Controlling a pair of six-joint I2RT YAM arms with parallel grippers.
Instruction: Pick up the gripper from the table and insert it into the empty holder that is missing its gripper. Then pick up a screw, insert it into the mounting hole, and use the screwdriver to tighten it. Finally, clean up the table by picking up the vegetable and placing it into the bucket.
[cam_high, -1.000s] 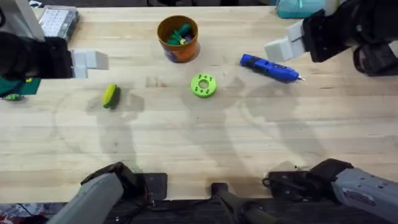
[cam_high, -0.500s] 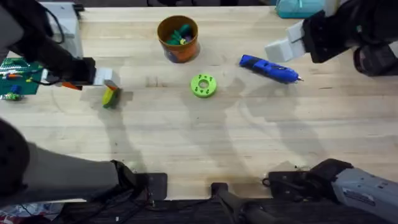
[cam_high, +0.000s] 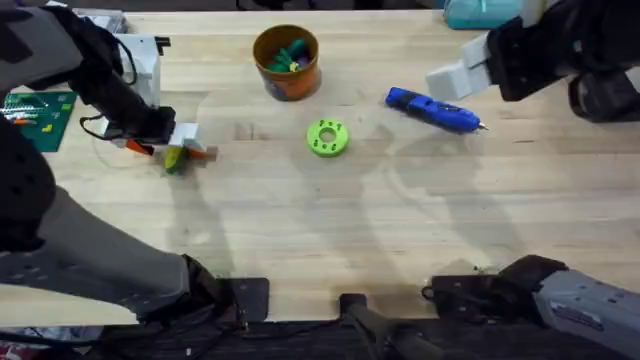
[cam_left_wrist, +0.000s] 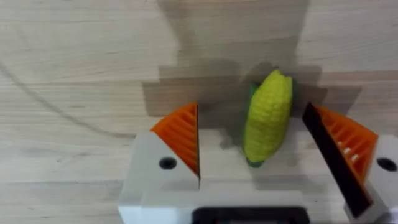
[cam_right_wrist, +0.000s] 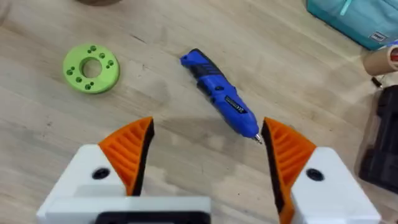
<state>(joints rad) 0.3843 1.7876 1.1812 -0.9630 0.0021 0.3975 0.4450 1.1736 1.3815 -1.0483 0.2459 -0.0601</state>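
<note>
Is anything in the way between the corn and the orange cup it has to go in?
Nothing visible blocks it. The corn lies between the open left gripper's fingers, and bare table runs from there to the cup; the green ring sits aside.

Bright, even light from above, with soft shadows and little glare.
The table (cam_high: 330, 220) carries faint, overlapping grey arm shadows in the overhead view. In the left wrist view a darker, blocky shadow surrounds the vegetable (cam_left_wrist: 267, 115). The left arm (cam_high: 60, 250) near the overhead camera looms large, dark and blurred.
</note>
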